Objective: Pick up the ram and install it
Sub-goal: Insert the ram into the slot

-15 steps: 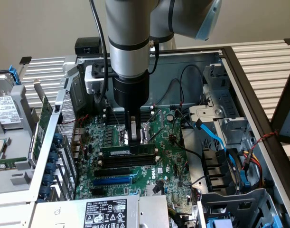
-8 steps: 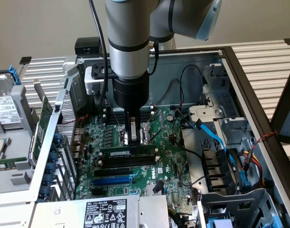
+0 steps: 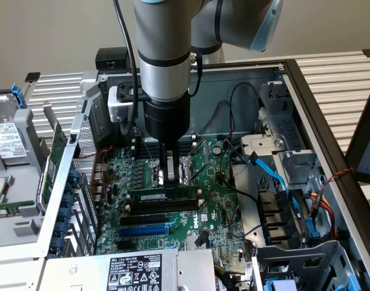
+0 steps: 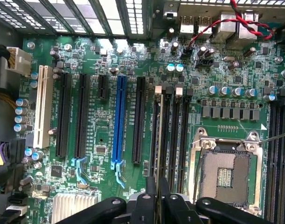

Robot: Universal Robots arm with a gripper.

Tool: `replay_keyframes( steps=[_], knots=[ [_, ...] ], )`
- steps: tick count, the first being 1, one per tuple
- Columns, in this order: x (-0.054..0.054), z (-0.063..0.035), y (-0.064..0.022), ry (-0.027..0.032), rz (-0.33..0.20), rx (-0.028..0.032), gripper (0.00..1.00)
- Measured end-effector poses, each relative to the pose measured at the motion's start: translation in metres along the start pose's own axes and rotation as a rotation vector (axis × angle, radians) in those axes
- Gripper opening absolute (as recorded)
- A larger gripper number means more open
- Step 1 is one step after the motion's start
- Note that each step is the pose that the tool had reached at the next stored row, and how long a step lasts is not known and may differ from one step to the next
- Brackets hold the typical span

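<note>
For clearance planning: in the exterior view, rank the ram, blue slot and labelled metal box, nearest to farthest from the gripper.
1. The ram, held by the gripper, mid-board.
2. The blue slot, lower on the board.
3. The labelled metal box, bottom edge.

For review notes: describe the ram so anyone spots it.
Inside the open computer case lies a green motherboard. Under the gripper, the ram is a thin green stick with black chips; the slots beside it are bare black.

Tool [image 3: 171, 182] plunged straight down into open case [image 3: 306, 97], fingers pinched on ram [image 3: 149, 196]. Ram upright, level, at black memory slots on green motherboard [image 3: 215, 200]. Blue cable [image 3: 275, 176] at exterior view's right.
</note>
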State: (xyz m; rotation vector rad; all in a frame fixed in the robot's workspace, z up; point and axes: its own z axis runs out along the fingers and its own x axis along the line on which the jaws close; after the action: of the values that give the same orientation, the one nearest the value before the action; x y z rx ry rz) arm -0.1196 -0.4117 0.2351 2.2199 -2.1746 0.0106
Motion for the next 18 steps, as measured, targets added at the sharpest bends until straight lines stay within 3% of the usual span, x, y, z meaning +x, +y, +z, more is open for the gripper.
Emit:
replay_keyframes(
  steps=[4,18],
  knots=[
    [0.0,0.0015,0.0,0.0083,-0.003,0.0001,0.14],
    [-0.0005,0.0021,0.0001,0.0083,-0.001,0.0004,0.14]
  ],
)
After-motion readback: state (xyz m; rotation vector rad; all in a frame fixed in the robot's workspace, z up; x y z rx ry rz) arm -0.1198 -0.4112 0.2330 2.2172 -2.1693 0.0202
